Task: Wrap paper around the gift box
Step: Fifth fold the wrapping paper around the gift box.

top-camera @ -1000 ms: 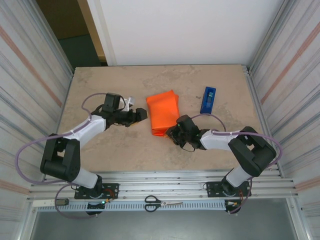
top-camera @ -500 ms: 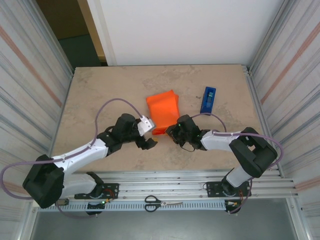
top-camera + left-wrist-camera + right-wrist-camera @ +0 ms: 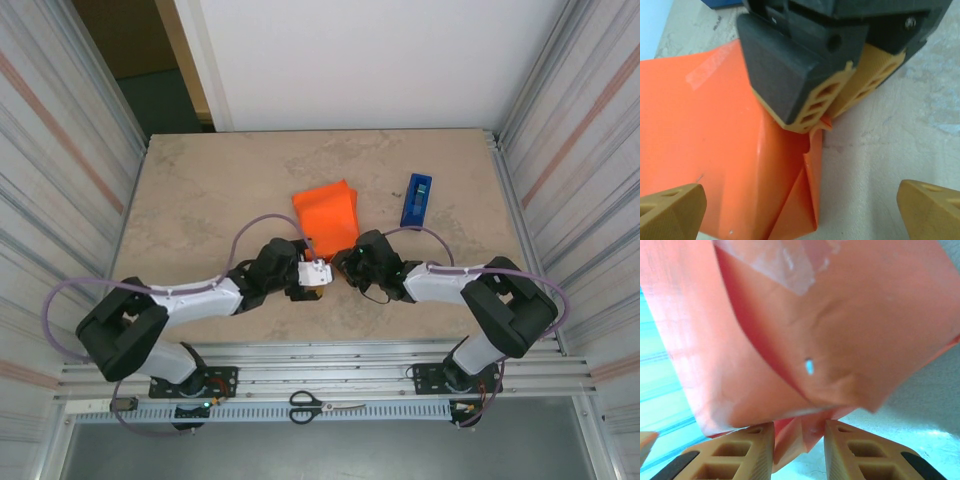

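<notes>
paper point(image 3: 840, 330) flap, R gripper point(image 3: 797, 432) pinching; L gripper point(image 3: 802, 207) – wide

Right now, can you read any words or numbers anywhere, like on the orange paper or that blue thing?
No text can be read anywhere.
Thin orange paper sheet: plain, just clear tape on it.
Narrow blue tape dispenser: a small mark at its far end, too small to read.

1. Table point(image 3: 220, 190): beige top with a marbled stone look.
2. Tape dispenser point(image 3: 417, 199): blue and narrow, lying on the table's far right part.
3. Scissors point(image 3: 325, 406): black handles, blades closed, on the slotted rail point(image 3: 400, 410) just off the table's near edge.
4. Ribbed panels point(image 3: 60, 180): along the table's left and right sides.
</notes>
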`<state>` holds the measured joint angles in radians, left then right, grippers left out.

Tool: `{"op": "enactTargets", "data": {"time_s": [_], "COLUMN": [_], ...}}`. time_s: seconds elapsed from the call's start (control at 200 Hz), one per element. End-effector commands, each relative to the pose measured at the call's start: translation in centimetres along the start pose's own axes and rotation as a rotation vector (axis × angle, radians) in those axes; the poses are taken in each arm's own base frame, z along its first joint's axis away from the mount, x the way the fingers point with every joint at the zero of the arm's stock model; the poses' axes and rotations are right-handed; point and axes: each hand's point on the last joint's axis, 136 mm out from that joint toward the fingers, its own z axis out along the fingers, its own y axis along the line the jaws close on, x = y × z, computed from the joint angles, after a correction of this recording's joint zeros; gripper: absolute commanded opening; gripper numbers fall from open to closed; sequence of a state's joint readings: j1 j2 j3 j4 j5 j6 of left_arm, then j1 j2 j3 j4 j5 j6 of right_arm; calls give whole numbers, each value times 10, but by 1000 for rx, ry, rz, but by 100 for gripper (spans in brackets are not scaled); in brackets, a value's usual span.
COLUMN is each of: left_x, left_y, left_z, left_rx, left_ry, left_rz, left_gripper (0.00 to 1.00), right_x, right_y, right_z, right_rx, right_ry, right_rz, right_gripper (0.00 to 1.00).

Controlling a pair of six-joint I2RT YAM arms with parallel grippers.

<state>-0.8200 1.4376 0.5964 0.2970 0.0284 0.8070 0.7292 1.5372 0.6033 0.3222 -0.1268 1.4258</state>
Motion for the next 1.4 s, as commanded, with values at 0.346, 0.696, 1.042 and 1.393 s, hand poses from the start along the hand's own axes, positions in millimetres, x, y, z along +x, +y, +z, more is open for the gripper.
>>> {"op": "enactTargets", "data": {"time_s": [0.346,0.696,1.042,1.393], "left_x": [-3,-1,4,9], "left_y": [34,20,8,5], "left_z": [27,35,43,45], "left_rx": [-118,-29,38,50], "left_ry": [67,64,95,126], "left_rz": [0,-97,-167,-220], "left_gripper": [84,64,56,55], "right_x": [-4,-17,-29,0], "right_y": [-4,-2,-20,-26], "right_z": [-2,-20,-45,-26], "right_rx": [-3,-4,42,58], "right_ry": [-21,-54,-91,-17], "right_rz": [18,3,-15,-45], "right_gripper": [32,34,32,10]}}
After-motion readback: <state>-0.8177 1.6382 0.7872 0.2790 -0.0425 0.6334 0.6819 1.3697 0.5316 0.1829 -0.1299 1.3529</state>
